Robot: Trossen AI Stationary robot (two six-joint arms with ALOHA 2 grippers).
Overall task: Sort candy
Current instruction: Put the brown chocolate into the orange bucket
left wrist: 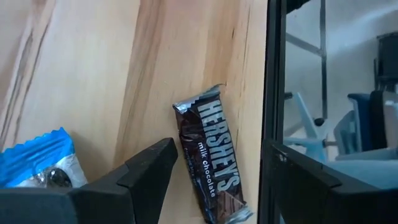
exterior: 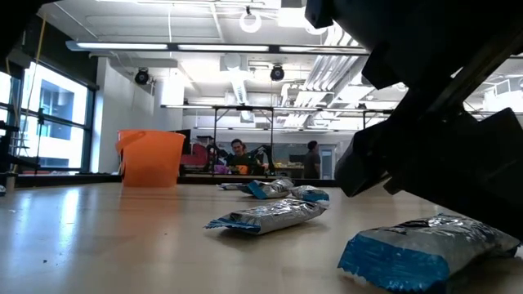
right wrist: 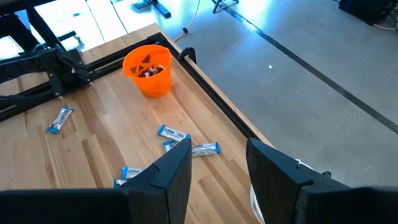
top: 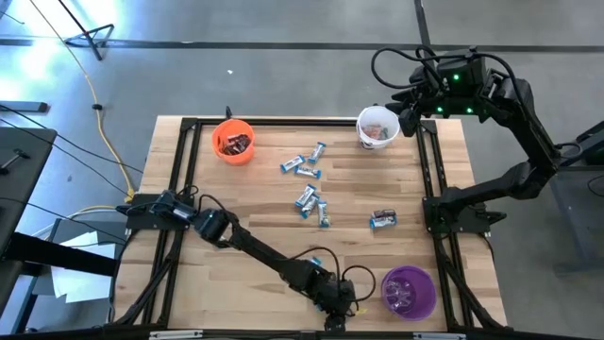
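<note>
At the bench's (top: 170, 283) near edge, the left gripper (left wrist: 217, 171) hangs with jaws spread astride a Hershey's bar (left wrist: 211, 158), apparently lined up to grasp it. Blue-and-white candy (top: 307, 198) lies scattered mid-bench. Beyond, the right gripper (right wrist: 217, 162), jaws spread and empty, hovers over the white cup (top: 377, 127).

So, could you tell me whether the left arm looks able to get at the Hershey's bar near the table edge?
Probably yes: the left gripper hangs over the Hershey's bar with jaws open to either side, and nothing covers the bar, though the black frame rail runs close beside it.
</note>
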